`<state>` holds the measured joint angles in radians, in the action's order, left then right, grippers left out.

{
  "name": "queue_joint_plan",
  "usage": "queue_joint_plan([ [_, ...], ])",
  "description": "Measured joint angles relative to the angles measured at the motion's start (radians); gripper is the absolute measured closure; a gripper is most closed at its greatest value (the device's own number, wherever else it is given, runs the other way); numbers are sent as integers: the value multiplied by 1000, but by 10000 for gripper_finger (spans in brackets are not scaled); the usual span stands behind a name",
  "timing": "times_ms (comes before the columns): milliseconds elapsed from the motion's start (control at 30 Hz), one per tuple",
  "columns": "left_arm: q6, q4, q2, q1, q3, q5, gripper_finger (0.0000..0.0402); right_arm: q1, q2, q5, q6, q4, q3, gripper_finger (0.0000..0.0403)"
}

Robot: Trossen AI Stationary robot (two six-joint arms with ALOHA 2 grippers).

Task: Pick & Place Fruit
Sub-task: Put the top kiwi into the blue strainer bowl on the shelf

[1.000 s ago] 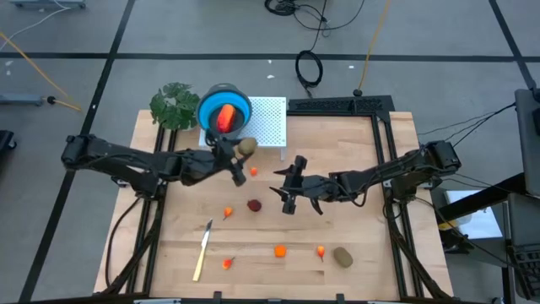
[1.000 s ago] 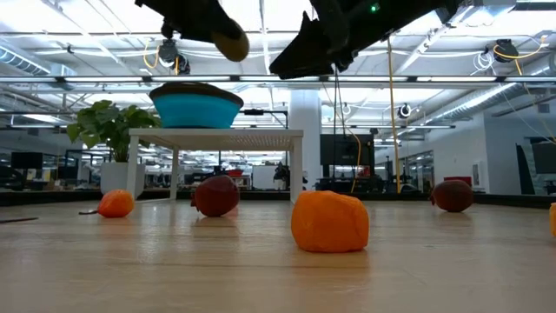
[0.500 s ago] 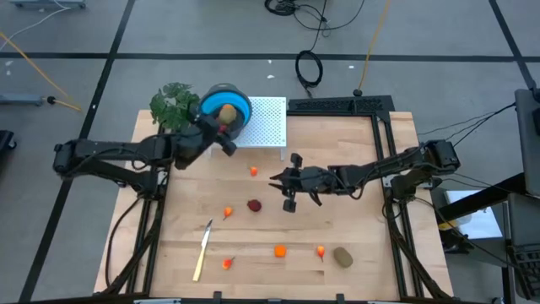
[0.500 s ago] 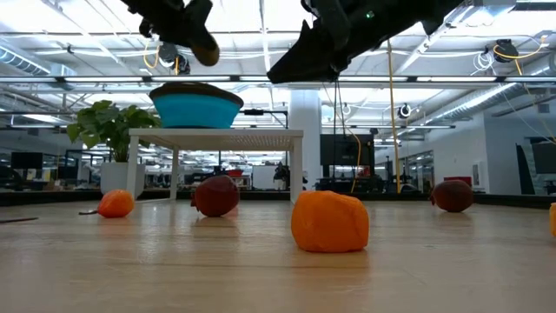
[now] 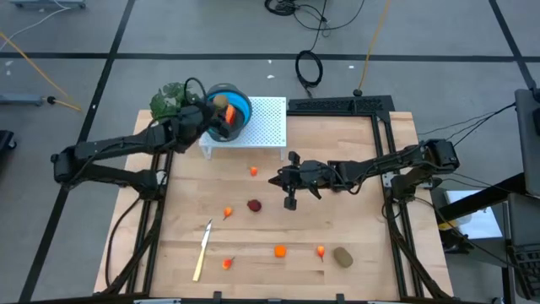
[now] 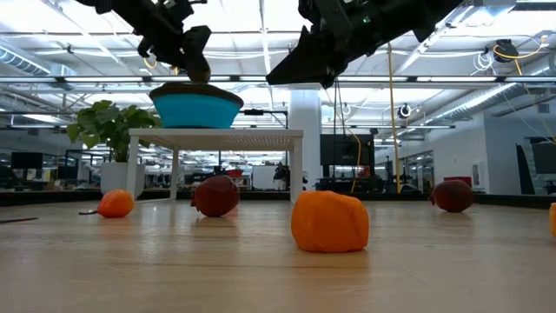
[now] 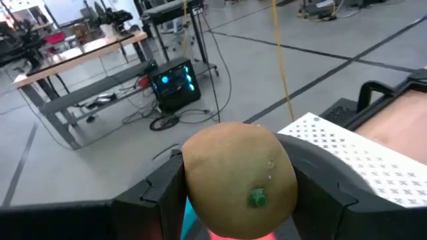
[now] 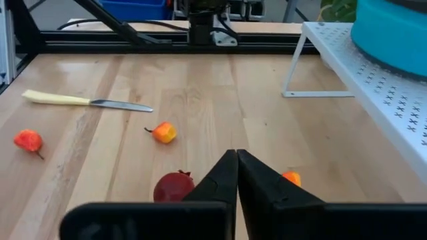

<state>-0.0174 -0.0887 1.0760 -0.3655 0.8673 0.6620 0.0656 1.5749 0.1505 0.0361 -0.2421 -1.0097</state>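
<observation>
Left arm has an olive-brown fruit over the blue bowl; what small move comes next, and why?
Probably opening the left gripper to drop the olive-brown fruit. In the high view it sits over the blue bowl, which already holds a red-orange piece. The right gripper is shut and empty above the table.

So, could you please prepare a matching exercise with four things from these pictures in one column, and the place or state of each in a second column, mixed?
Things:
1. olive-brown oval fruit
2. blue round bowl
3. pale yellow-handled knife
4. right gripper

Places or states:
A. lying flat on the wooden table
B. shut and holding nothing, above the table
C. held between the fingers of the left gripper, over the bowl
D. standing on the white perforated shelf

Pairs: 1-C, 2-D, 3-A, 4-B
</observation>
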Motion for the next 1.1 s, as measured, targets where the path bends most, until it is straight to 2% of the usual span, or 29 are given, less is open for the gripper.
queue_joint_plan([
  [367, 105, -199, 1, -149, 0, -122, 195, -21, 0, -27, 5, 0, 0, 402],
  [467, 109, -203, 1, -173, 0, -137, 195, -21, 0, -24, 1, 0, 0, 402],
  [867, 161, -209, 29, -264, 0, -323, 195, -20, 0, -23, -2, 0, 0, 402],
  [1100, 161, -231, 53, -277, 0, -324, 195, -20, 0, -23, -2, 0, 0, 402],
])
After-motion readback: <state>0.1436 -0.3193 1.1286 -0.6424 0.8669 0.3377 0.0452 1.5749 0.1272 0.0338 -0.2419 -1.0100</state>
